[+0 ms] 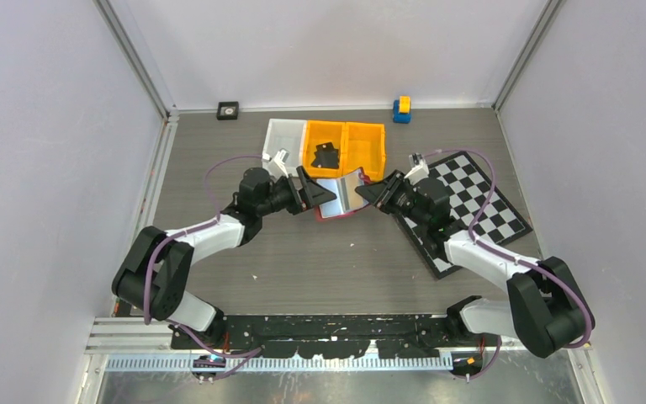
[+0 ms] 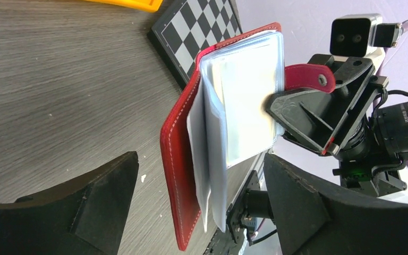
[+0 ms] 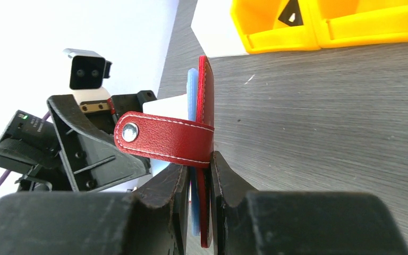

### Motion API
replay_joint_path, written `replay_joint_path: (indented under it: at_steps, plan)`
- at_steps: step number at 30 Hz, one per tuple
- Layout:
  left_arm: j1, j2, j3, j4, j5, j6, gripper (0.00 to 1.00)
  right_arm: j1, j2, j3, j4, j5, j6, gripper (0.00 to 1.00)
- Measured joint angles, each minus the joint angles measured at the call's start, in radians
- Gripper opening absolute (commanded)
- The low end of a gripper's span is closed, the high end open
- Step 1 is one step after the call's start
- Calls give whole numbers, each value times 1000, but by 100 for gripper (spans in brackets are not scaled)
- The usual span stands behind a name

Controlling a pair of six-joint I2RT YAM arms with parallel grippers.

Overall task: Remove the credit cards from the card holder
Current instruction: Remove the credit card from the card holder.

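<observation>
Two pincers: right pincer [image 3: 197,167] clamps the card holder [image 2: 178,159] edge; left pincer [image 2: 201,159], released, should close squarely on one sleeved card only.

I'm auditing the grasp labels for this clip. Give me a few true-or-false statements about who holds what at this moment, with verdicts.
1. The right gripper clamps one edge of the card holder. True.
2. The left gripper is shut on the card holder. False: its fingers stand wide apart on either side of the holder and do not grip it.
3. The card holder lies closed and flat on the chequered board. False: it is open and upright in the right gripper's hold.
4. The snap tab is unfastened. True.
5. One orange bin has a black object in it. True.
</observation>
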Motion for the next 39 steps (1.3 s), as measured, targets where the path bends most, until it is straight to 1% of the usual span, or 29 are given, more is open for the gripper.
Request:
replay_joint_path:
  at_steps: [2, 4, 5, 6, 7, 8, 9, 11, 13, 15, 17, 22, 26, 30, 35, 37, 39]
  plan:
    - [0, 1, 0, 2, 6, -1, 85, 0, 6, 0, 26, -17, 8, 1]
    - [0, 11, 0, 11, 16, -9, 76, 0, 19, 0, 55, -35, 16, 0]
    - [0, 16, 0, 16, 19, -13, 69, 0, 26, 0, 65, -44, 20, 1]
    - [0, 26, 0, 23, 26, -19, 60, 0, 32, 0, 72, -50, 24, 1]
    - [0, 37, 0, 29, 31, -27, 49, 0, 37, 0, 78, -57, 27, 1]
    - [0, 47, 0, 34, 35, -34, 39, 0, 40, 0, 81, -63, 30, 3]
    - [0, 55, 0, 38, 40, -40, 26, 0, 42, 0, 84, -69, 31, 6]
    - [0, 61, 0, 43, 44, -46, 13, 0, 44, 0, 92, -79, 31, 16]
    - [1, 60, 0, 52, 49, -47, 7, 0, 44, 0, 92, -80, 30, 24]
    - [1, 59, 1, 51, 50, -43, 5, 0, 44, 0, 85, -78, 29, 29]
    - [6, 53, 1, 35, 47, -38, 4, 0, 44, 0, 77, -77, 28, 31]
    - [23, 26, 1, -19, 26, -14, 3, 1, 34, 0, 69, -63, 23, 31]
    - [24, 17, 1, -32, 21, -8, 3, 1, 34, 0, 69, -63, 22, 29]
    - [24, 16, 1, -36, 21, -7, 3, 1, 41, 2, 69, -76, 22, 32]
    - [24, 16, 1, -37, 23, -8, 3, 1, 96, 21, 77, -107, 29, 33]
    - [24, 16, 1, -37, 24, -8, 3, 1, 113, 23, 77, -117, 31, 32]
    - [24, 16, 1, -37, 26, -8, 3, 1, 117, 23, 74, -124, 32, 28]
